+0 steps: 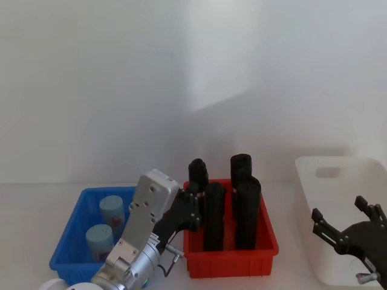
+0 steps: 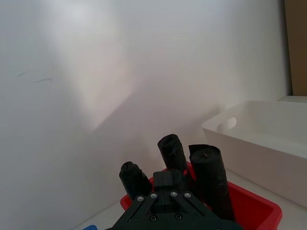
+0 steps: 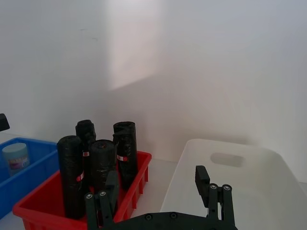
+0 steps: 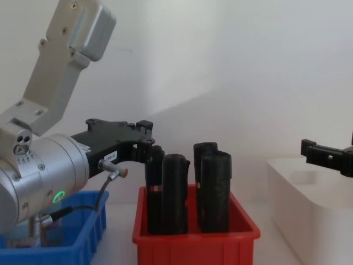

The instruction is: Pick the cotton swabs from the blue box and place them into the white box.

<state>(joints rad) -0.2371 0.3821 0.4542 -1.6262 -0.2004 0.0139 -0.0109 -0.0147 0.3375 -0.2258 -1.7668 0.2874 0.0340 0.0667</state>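
2 cotton swabs in blue box; left gripper: cannot tell; right gripper spread over white box

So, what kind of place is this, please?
Likely a robot test bench: a bare white table and wall, and a low blue plastic bin, a red plastic bin and a white plastic tub in a row. The left gripper hangs by the red bin's left edge, the right gripper over the tub.

head: from high, angled forward-down over blue box, red bin, white box | chest: low, side-on, close to red bin | left wrist: near, in front of black rolls, facing wall | right wrist: beside white box, facing wall | shared by all: red bin
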